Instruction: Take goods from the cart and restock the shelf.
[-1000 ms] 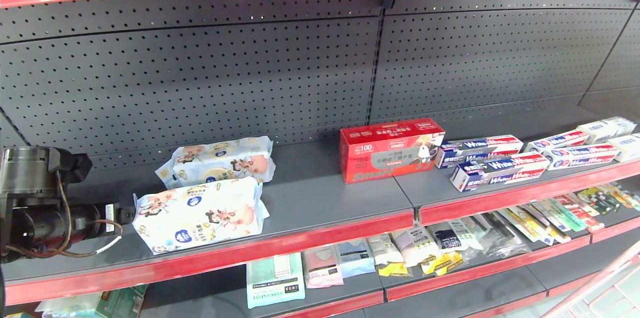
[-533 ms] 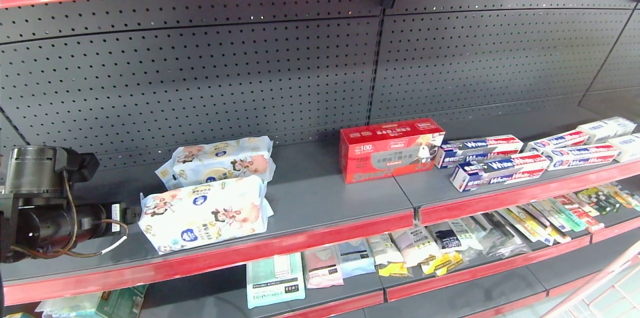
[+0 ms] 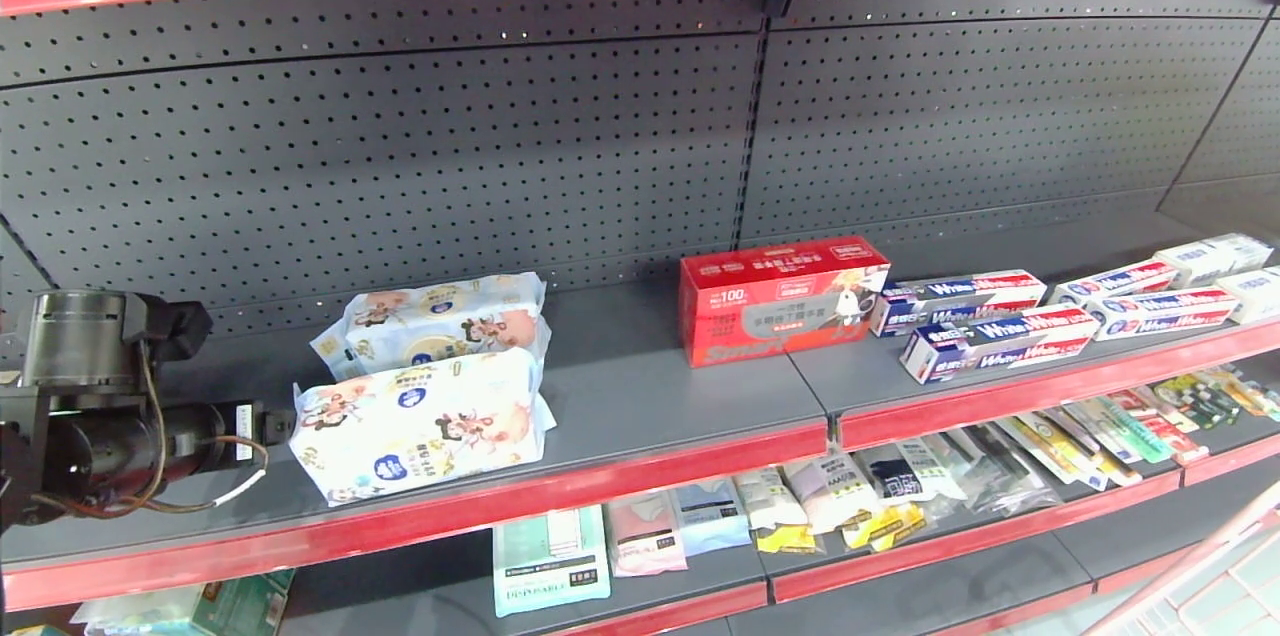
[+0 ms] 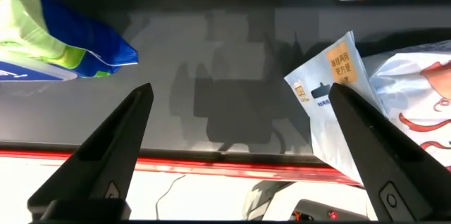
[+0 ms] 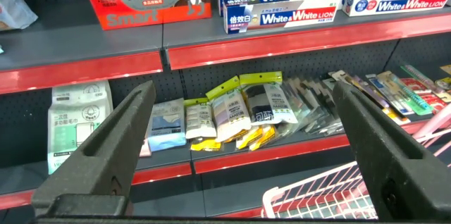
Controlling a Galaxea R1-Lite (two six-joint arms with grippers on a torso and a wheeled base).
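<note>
The front wipes pack (image 3: 420,424) has slid rightward along the shelf (image 3: 650,396), our left gripper (image 4: 236,157) following. Its fingers stand wide and empty. The pack lies just beside one finger, long axis along the shelf edge, so we judge this gripper the nearer.

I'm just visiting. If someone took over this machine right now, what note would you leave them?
Left hand: open and empty, at the end of the front wipes pack on the shelf.
Right hand: open and empty, facing the lower shelves, near the cart.
Done: front pack, rear wipes pack, red box and toothpaste boxes lie on the shelf.
Left: the cart's contents are hidden; check it for more goods.
</note>
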